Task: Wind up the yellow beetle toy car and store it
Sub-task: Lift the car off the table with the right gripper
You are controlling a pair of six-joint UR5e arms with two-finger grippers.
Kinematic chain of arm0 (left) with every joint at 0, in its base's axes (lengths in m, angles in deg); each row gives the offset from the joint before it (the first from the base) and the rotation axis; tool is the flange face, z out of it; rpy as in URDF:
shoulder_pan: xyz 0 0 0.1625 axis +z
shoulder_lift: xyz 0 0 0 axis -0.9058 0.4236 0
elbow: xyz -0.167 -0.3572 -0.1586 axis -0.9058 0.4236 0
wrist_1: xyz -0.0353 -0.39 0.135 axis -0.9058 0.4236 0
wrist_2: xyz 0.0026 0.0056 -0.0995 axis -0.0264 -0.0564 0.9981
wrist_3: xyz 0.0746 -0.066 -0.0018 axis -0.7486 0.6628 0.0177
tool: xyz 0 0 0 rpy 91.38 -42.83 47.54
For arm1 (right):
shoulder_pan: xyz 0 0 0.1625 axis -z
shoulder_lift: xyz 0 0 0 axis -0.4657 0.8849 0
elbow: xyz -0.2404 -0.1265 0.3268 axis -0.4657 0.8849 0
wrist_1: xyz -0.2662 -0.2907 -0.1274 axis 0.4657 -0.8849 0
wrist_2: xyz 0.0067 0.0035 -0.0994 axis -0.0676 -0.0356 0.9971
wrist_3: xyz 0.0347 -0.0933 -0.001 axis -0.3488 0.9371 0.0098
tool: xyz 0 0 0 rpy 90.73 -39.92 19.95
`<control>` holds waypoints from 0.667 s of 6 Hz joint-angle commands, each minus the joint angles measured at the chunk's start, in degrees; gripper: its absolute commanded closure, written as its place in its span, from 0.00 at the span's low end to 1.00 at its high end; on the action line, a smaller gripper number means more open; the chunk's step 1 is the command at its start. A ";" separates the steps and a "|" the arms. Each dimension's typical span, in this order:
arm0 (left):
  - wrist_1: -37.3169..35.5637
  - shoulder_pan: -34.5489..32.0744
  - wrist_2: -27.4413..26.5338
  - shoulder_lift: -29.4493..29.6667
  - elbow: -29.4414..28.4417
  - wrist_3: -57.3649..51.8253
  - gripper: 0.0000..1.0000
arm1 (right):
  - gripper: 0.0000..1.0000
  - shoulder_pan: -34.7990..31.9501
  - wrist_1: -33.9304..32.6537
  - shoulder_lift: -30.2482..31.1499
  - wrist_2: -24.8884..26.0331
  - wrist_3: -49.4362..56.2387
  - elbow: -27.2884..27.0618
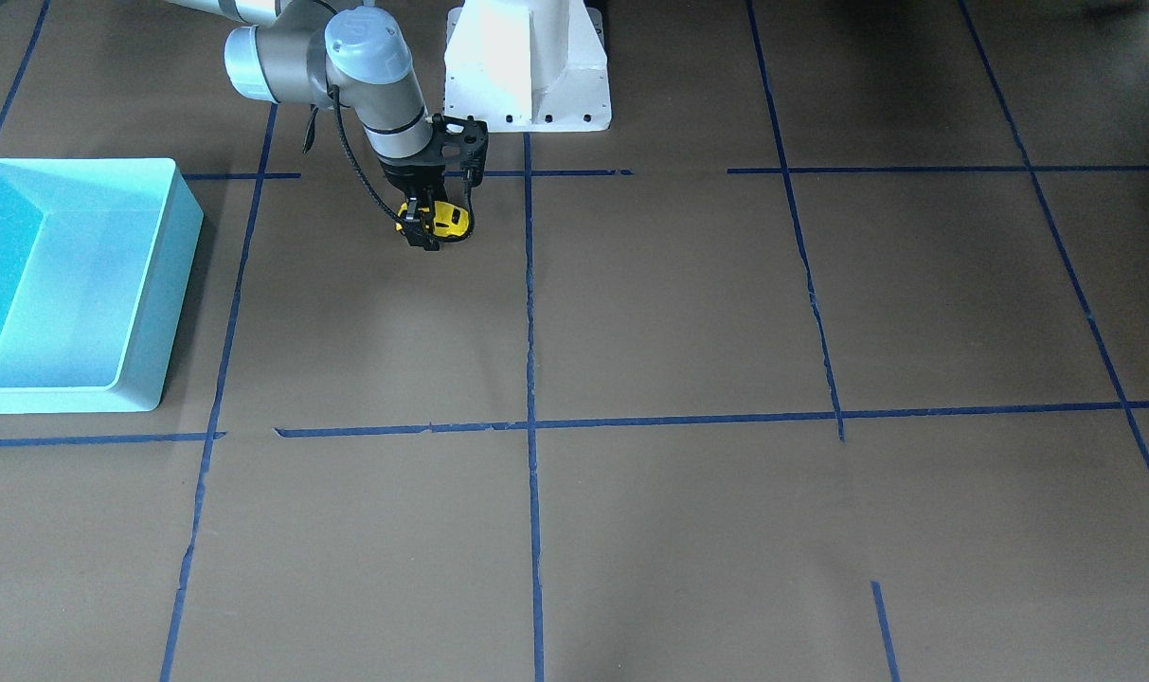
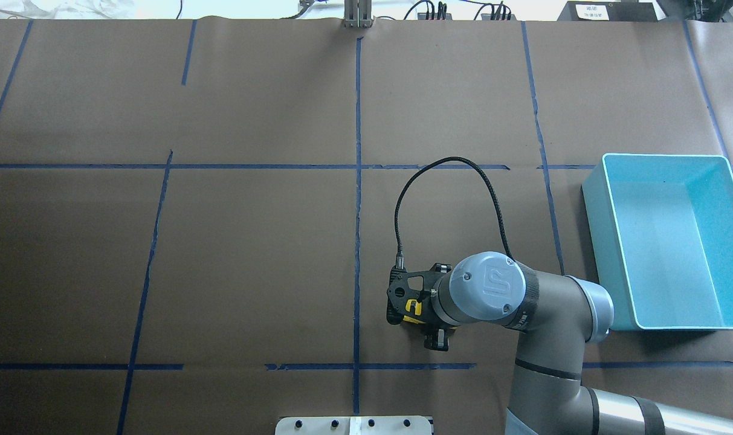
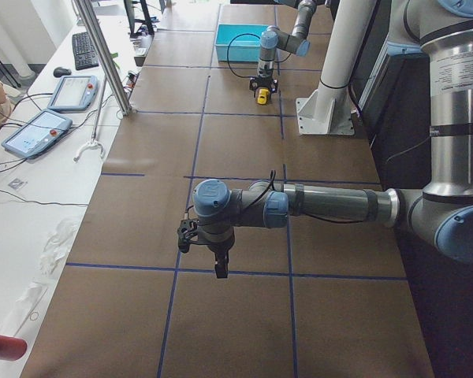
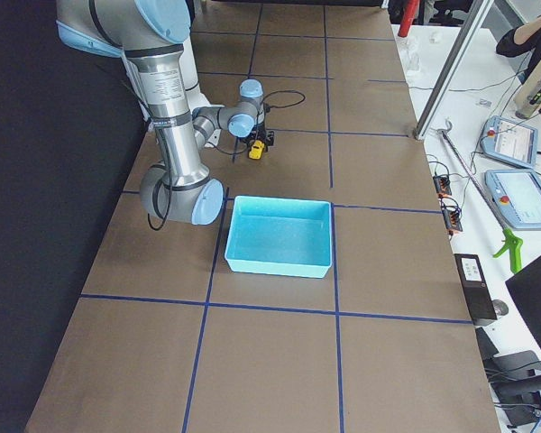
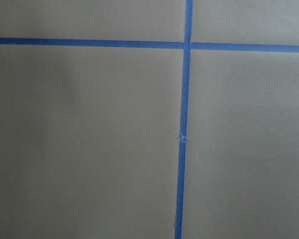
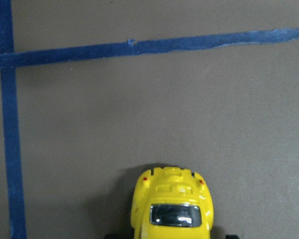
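right gripper [image 1: 429, 225] still open around the car [image 1: 448, 219], low over the desk [image 1: 688, 313]; bin [image 1: 174, 284] about 9 o'clock of it, front view. left gripper [image 3: 219, 268]: cannot tell.

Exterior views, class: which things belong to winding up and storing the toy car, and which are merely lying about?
Belong to the job:
yellow beetle toy car
light blue bin
right end effector

Lying about:
left end effector
keyboard
touchscreen pendants
blue tape lines
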 commanded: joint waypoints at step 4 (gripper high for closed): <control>-0.41 0.00 4.93 -0.28 -0.98 0.38 0.00 | 1.00 -2.61 -5.00 0.70 -0.81 -0.39 -9.48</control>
